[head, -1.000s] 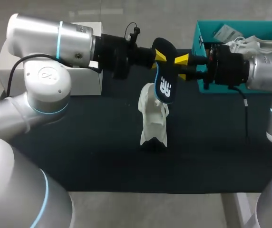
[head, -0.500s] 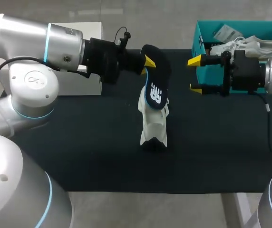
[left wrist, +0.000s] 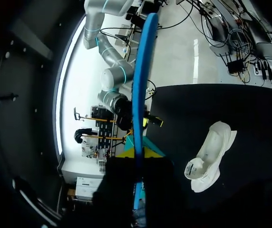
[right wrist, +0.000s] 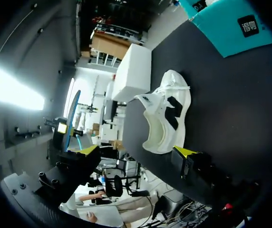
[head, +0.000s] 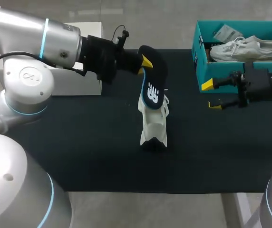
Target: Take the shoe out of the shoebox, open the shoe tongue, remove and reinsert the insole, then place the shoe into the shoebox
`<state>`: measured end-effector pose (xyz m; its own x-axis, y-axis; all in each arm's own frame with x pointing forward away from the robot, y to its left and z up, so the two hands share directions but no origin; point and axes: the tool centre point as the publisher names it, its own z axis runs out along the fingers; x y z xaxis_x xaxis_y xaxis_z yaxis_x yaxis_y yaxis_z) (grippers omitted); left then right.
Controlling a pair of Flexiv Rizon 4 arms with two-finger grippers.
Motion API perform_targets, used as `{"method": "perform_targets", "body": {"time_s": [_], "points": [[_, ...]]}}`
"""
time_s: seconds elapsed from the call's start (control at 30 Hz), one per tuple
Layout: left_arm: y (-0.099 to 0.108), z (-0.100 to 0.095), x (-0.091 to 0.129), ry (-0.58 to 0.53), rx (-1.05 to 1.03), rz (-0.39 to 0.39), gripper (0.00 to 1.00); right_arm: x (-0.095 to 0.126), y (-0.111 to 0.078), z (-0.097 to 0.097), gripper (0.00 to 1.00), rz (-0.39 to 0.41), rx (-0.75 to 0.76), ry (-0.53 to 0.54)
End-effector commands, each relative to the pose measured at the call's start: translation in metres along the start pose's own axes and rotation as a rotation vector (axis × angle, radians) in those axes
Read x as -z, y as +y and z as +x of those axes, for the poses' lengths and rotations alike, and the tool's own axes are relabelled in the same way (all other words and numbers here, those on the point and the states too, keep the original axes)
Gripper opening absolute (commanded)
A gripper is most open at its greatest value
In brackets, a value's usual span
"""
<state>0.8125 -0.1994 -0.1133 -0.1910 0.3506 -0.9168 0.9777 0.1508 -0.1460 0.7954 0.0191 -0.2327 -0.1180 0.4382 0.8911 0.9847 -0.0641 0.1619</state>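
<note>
Head view: shoebox [head: 218, 69] with shoe [head: 245, 47], perhaps paper [head: 226, 32].

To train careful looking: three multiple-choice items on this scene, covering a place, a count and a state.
1. The insole is: A in the shoebox; B held above the shoe; C on the mat.
2. White shoes in view: A one; B two; C three.
3. The right jaws are: A open; B shut on the insole; C shut on the shoe.
1 B: the left jaws grip it.
2 B: one on the mat, a second shoe in the shoebox.
3 A: they stand apart, nothing between.
</note>
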Motion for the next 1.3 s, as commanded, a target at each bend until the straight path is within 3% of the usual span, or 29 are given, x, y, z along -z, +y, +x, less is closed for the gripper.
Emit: {"method": "perform_targets", "body": {"time_s": [0.03, 0.17, 0.37, 0.63, 1.3], "points": [[-0.005, 0.003, 0.003, 0.011, 0.004, 0.005, 0.00, 0.063, -0.003, -0.013, 1.00, 0.086, 0.103, -0.142], [-0.010, 0.003, 0.001, 0.019, 0.007, 0.017, 0.00, 0.095, 0.000, -0.035, 1.00, -0.036, 0.047, -0.253], [-0.013, 0.000, -0.001, 0.014, 0.005, 0.029, 0.00, 0.128, -0.001, -0.029, 1.00, -0.129, -0.014, -0.289], [-0.017, 0.003, -0.005, 0.013, 0.013, 0.031, 0.00, 0.143, -0.007, -0.027, 1.00, -0.104, -0.027, -0.327], [-0.018, 0.003, -0.005, 0.002, 0.015, 0.026, 0.00, 0.143, -0.007, -0.027, 1.00, -0.104, -0.027, -0.327]]}}
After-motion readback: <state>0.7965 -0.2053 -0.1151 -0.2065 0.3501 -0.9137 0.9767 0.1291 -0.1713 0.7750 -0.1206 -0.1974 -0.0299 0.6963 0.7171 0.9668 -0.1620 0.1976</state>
